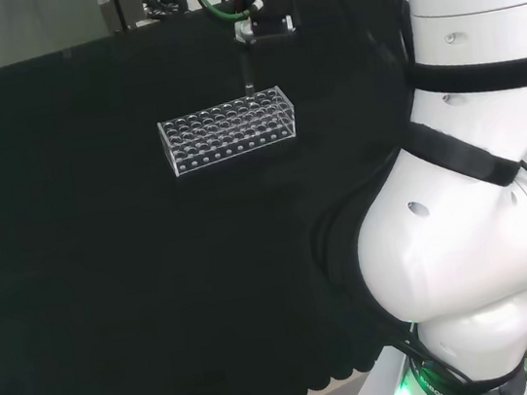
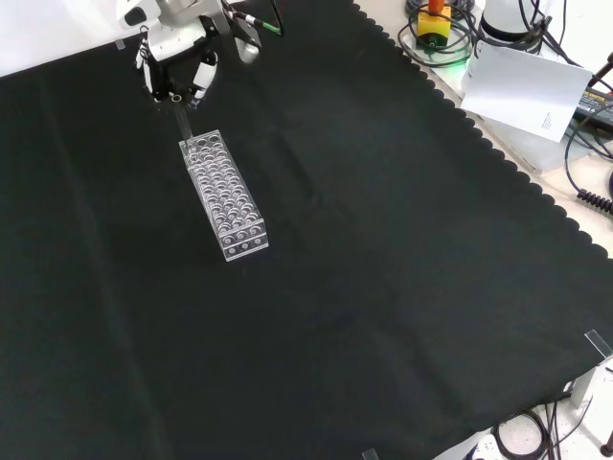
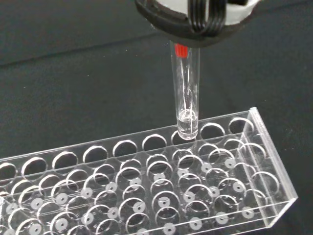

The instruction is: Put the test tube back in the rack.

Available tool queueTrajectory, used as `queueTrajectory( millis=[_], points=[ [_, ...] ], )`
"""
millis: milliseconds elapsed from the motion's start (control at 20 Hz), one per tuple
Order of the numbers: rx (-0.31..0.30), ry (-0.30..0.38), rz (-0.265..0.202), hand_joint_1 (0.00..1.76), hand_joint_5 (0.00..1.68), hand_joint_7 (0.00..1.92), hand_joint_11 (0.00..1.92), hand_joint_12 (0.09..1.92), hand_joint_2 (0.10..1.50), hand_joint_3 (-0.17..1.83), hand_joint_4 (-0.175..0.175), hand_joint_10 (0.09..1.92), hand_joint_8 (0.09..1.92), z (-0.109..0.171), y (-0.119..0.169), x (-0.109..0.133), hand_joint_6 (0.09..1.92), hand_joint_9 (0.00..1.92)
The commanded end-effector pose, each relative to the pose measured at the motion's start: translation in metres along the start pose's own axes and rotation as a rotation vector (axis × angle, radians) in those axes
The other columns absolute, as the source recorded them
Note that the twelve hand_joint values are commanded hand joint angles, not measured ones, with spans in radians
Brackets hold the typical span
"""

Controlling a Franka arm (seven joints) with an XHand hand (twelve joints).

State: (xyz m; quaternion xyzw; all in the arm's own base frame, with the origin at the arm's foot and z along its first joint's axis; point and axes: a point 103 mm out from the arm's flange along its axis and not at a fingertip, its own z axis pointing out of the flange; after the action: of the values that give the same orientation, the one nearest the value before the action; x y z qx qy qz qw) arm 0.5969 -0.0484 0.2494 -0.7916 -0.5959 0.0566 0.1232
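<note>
1. Black cloth point(image 2: 383, 287) covers the surface, its scalloped edge running along the right in the front view.
2. A clear rack point(image 1: 229, 131) of round holes stands on the cloth, with no tubes seated in it.
3. The robot hand point(image 2: 177, 59) hangs over the rack's far end in the front view, its fingers clamped on the top of a test tube point(image 3: 186, 93).
4. The test tube stands upright; in the wrist view its rounded bottom sits at the mouth of a hole in the rack's outer row, near one end.
5. A red mark shows near the tube's top, just below the robot hand.
</note>
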Motion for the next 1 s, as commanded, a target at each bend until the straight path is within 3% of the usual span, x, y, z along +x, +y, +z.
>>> queueTrajectory(
  millis=[50, 1000],
  points=[
    [-0.003, -0.008, 0.01, 1.42, 1.27, 1.31, 0.69, 1.25, 0.98, 0.0, -0.175, 0.38, 0.84, -0.0025, -0.0015, -0.0043, 0.28, 1.26],
    [0.012, 0.005, -0.003, 1.42, 1.27, 1.31, 0.69, 1.25, 0.98, 0.0, -0.175, 0.37, 0.84, -0.002, -0.0026, 0.0048, 0.28, 1.26]
  ],
)
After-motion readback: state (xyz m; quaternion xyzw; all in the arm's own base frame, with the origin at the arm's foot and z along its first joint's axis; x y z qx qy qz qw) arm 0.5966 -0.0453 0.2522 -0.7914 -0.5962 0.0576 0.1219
